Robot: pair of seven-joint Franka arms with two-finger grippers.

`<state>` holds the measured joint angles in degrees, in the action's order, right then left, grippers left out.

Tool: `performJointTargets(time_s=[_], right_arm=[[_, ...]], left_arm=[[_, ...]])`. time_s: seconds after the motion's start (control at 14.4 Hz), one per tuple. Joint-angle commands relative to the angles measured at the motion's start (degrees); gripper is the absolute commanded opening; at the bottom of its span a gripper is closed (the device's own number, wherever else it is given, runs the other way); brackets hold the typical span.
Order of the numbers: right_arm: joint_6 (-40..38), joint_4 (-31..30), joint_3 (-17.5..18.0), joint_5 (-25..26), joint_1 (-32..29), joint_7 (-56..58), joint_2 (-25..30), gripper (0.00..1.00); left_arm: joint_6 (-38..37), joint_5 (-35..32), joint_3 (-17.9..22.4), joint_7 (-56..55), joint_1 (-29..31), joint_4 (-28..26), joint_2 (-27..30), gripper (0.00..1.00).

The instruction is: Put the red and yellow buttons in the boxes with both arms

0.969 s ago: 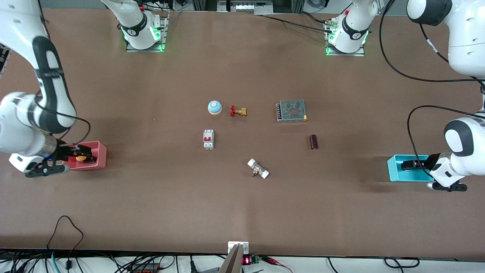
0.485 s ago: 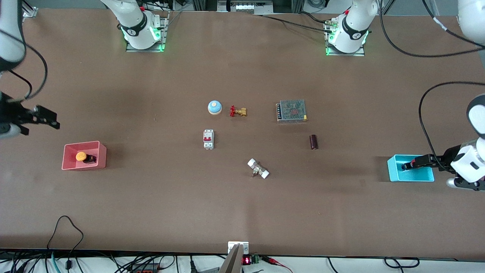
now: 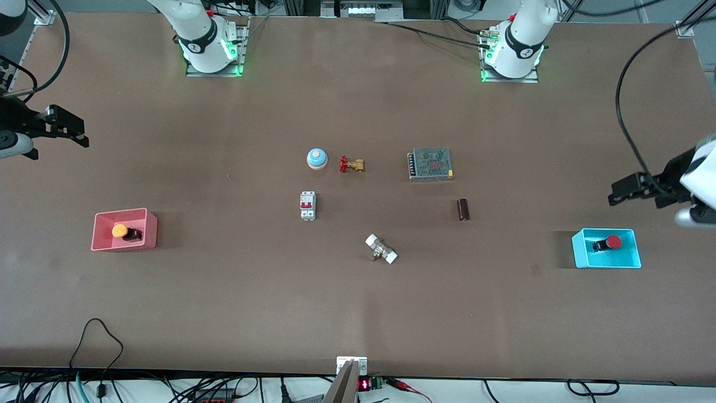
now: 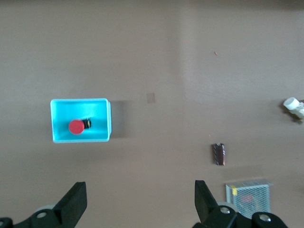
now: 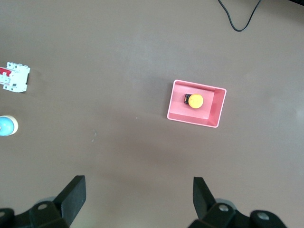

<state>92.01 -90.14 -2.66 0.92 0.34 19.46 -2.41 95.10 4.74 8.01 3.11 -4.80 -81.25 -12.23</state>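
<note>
The yellow button lies in the pink-red box at the right arm's end of the table. The red button lies in the cyan box at the left arm's end. My right gripper is open and empty, raised over bare table away from the pink box. My left gripper is open and empty, raised above and beside the cyan box. The left wrist view shows the red button in the cyan box past my left gripper. The right wrist view shows the yellow button in the pink box past my right gripper.
Mid-table stand a blue-and-white bell, a red-handled brass valve, a grey mesh-topped unit, a white circuit breaker, a dark cylinder and a white fitting.
Both grippers have let go of their buttons and risen out of the boxes. The right one left first; the left one lifted clear in the last half second, uncovering the red button.
</note>
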Motion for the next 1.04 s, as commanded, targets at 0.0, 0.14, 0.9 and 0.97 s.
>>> performJointTargets(time_s=[0.0,0.14,0.9,0.97], right_arm=[[-2.4,2.8,0.0,0.8,0.4,-1.1,-1.2,1.00],[-3.5,2.7,0.0,0.8,1.0,-1.3,-1.1,1.00],[-5.3,2.3,-0.4,0.8,2.8,-5.9,-0.9,1.00],[-5.3,2.3,-0.5,0.8,2.7,-5.9,-0.9,1.00]], left_arm=[[-2.0,0.4,-1.4,-2.1,-0.1,-3.0,3.3,1.00],[-1.9,-0.3,-8.4,-2.5,6.8,-2.9,3.4,1.00],[-4.8,-1.0,-10.0,-5.0,8.0,-4.2,6.5,1.00],[-4.8,-1.1,-10.1,-5.1,8.0,-4.1,6.5,1.00]])
